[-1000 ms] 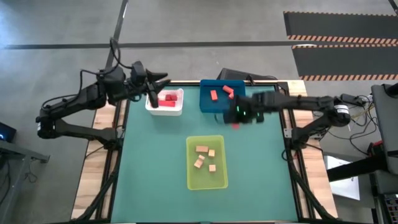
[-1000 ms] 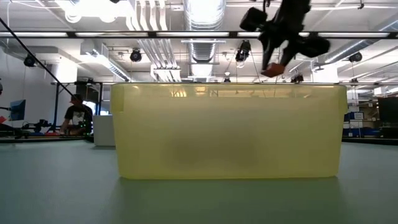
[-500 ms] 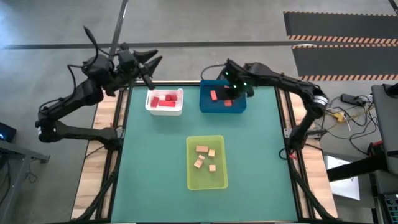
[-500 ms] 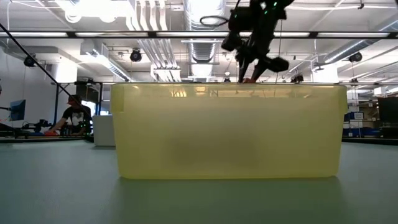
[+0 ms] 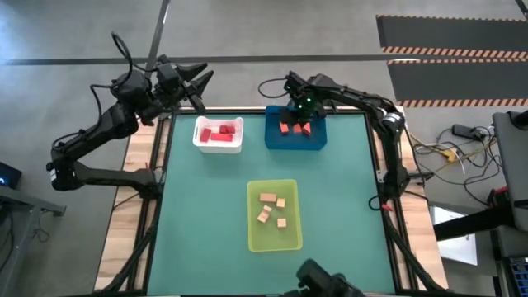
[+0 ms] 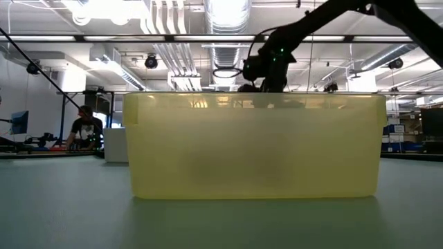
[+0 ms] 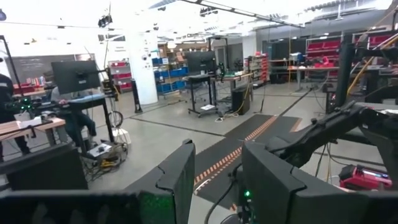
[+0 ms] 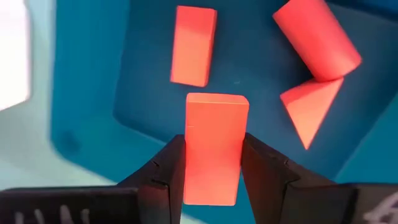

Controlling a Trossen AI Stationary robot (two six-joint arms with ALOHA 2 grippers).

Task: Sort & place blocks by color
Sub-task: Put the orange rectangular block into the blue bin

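Blocks mostly sorted: deep red in white bin [image 5: 219, 146], tan in yellow-green bin [image 5: 274, 239], coral in blue bin [image 5: 294, 143]. Right gripper [image 8: 211, 171] is over the blue bin, fingers clamped on a coral block [image 8: 213, 146]. Left gripper [image 7: 214, 180] is parked off the table's far-left corner, jaws part open, empty. Risk: a high release could bounce the held block off the coral pieces below and over the rim.

Green-topped worktop [image 5: 206, 214] with light wood side rails carries three rectangular plastic bins: white bin [image 5: 200, 143] and blue bin [image 5: 272, 140] side by side near the far edge, translucent yellow-green bin [image 5: 252, 235] nearer the middle. Grey concrete floor [image 5: 247, 33] around it, striped black mat [image 5: 454, 41] far right. Person seated at a desk [image 6: 86, 128] in the background.
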